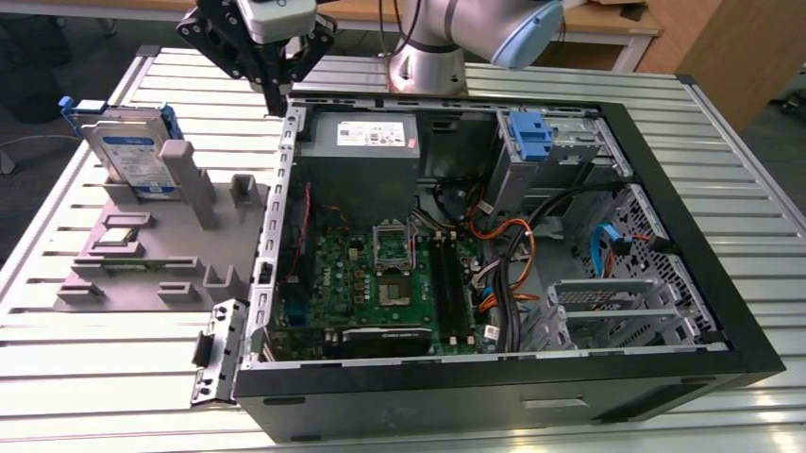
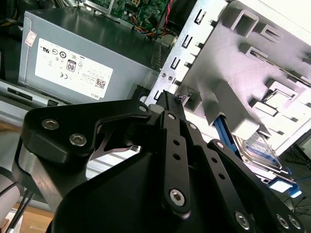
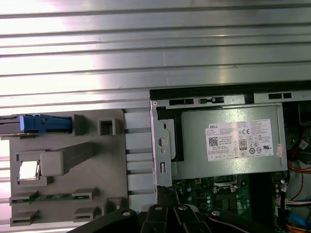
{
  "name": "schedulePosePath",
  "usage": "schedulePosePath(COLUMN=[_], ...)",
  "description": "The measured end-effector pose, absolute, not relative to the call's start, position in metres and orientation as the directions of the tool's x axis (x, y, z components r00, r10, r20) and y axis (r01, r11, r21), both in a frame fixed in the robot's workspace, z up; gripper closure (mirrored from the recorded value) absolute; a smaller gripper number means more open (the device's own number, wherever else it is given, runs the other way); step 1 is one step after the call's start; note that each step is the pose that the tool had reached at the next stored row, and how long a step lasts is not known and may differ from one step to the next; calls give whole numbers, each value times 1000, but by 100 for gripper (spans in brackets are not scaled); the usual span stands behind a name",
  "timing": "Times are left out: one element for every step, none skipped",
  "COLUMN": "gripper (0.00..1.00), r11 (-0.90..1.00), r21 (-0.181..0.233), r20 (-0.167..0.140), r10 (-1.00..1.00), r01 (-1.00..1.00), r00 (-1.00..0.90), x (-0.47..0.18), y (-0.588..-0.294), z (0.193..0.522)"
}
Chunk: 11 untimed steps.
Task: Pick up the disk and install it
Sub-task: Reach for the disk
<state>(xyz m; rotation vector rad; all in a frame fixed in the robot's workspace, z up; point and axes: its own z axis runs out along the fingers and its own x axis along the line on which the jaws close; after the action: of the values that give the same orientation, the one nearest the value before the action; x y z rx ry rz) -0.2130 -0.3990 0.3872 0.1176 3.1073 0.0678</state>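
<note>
My claw [image 1: 274,102] loses its upper body past the exterior view's edge, the disk [image 1: 132,156] has its lower end hidden behind the grey holder [image 1: 139,274], and in the first wrist view the picture's edge cuts off its silver end.

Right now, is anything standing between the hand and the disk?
Nothing visible does. The hand hangs above a wall of the computer case, and the disk stands upright in the grey fixture toward the exterior view's left, with open air between them.

Arm [image 1: 435,52] hunched over; claw [image 1: 276,99] hangs pointing down, closed, empty.
</note>
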Motion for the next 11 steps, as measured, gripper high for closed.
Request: schedulePosePath(gripper=[89, 89, 89, 89, 89, 89, 89, 89, 89, 89, 89], r11=[996, 996, 996, 996, 996, 996, 996, 996, 996, 996, 996], r21=[45, 45, 45, 45, 45, 45, 45, 45, 45, 45, 45], r20=[-30, -30, -30, -30, -30, -30, -30, -30, -30, -30, -30], r10=[76, 76, 76, 76, 76, 76, 76, 76, 76, 76, 76], r01=[75, 75, 75, 75, 75, 75, 75, 75, 75, 75, 75], r00=[-997, -997, -997, -997, -997, -997, -997, -997, -997, -997, -997], x=[-213, -213, -213, -213, -213, -213, -214, -215, -216, -217, -217], y=[-399, -399, -399, -399, -399, -399, -399, -399, -399, -399, -399], z=[387, 387, 387, 387, 387, 387, 387, 387, 387, 387, 387])
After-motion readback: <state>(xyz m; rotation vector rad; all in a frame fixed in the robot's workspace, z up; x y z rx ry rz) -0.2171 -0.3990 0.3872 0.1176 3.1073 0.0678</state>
